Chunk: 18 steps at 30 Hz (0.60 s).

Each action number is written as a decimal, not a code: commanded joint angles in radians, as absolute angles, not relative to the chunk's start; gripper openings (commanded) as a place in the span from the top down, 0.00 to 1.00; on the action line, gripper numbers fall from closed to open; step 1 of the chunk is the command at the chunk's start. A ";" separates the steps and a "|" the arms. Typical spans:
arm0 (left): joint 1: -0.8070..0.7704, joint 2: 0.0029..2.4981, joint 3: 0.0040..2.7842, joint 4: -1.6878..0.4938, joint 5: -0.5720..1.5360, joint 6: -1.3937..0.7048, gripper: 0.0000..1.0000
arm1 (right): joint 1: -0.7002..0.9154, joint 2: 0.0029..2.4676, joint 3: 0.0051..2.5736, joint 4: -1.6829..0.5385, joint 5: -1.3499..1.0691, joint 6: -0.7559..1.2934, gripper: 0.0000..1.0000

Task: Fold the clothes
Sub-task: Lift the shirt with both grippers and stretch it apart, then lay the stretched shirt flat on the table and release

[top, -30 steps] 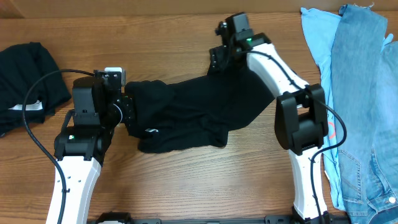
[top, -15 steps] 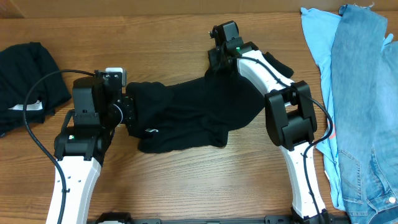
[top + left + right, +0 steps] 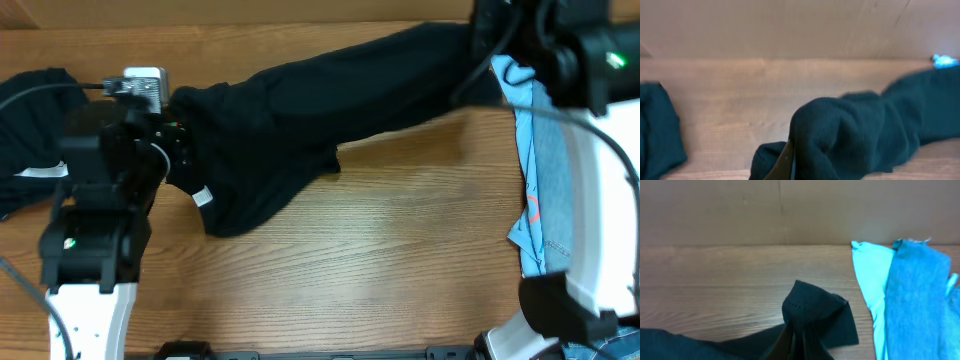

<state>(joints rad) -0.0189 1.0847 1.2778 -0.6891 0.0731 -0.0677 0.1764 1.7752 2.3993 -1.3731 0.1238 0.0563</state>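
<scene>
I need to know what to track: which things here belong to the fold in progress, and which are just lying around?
In the job:
- plain black short-sleeved T-shirt, stretched between the left gripper and the right gripper, both shut on it

Lying about:
- black garment with white label
- light-blue fabric garment
- denim-blue garment
- all three lie on the wooden table

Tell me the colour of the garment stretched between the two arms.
The garment is plain black, clearest in the overhead view.
</scene>
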 commanded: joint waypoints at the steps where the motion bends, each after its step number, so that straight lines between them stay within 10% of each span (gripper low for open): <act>1: -0.011 1.019 1.433 -0.791 0.010 -0.049 0.96 | 0.175 1.656 2.404 -1.465 0.170 0.106 0.96; 10: -0.011 0.827 1.613 -0.942 -0.112 -0.075 0.96 | 0.175 1.337 2.404 -1.584 0.217 0.170 0.96; 18: -0.011 0.960 1.612 -0.894 -0.173 -0.112 0.96 | 0.175 1.525 2.402 -1.584 0.225 0.181 0.96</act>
<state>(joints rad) -0.0189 0.8711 1.5948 -0.9199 -0.1162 -0.0898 0.1772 1.4136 2.3974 -1.5929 0.1875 0.1726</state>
